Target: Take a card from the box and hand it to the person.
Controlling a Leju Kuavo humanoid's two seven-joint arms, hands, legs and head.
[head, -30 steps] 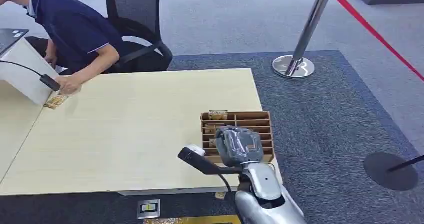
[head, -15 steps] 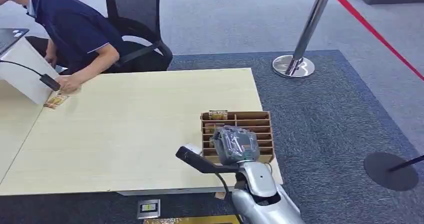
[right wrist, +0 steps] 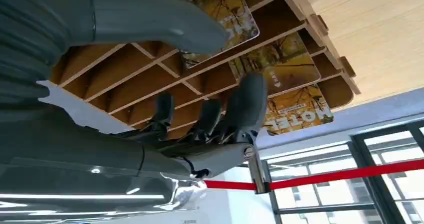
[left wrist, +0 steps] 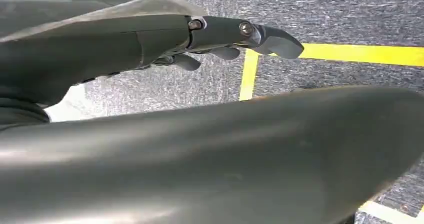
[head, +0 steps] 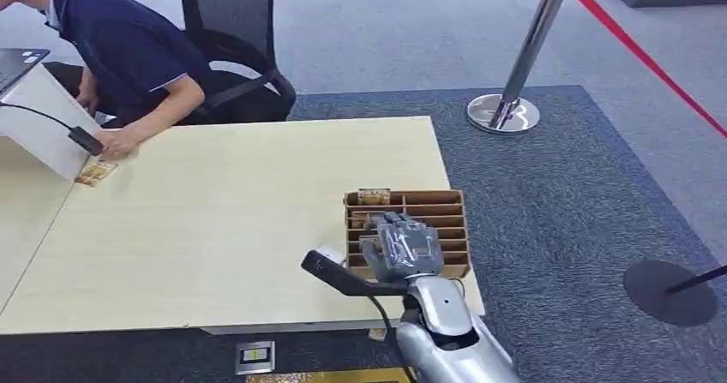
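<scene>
A brown slotted cardboard box [head: 447, 201] stands at the table's near right corner, with yellow printed cards [head: 374, 196] upright in its left slots. My right hand [head: 403, 246] hangs over the box's near left part. In the right wrist view the thumb [right wrist: 165, 28] lies over one card [right wrist: 227, 6] and the dark fingers [right wrist: 245, 103] sit apart from it beside two more cards [right wrist: 282, 66]; nothing is pinched between them. My left hand [left wrist: 225, 36] hangs over the carpet with its fingers stretched out, holding nothing. The person [head: 129, 49] leans over the table's far left corner.
The person's hand [head: 118, 146] rests on the table by a loose card [head: 94, 173] and a white box [head: 34, 117]. My black wrist camera with its cable [head: 339, 273] sits left of my right hand. A chair [head: 231, 23] and a steel post [head: 506, 109] stand beyond the table.
My right hand has sunk a little lower onto the box, and the arm has shifted slightly left. The person and the cards have stayed put.
</scene>
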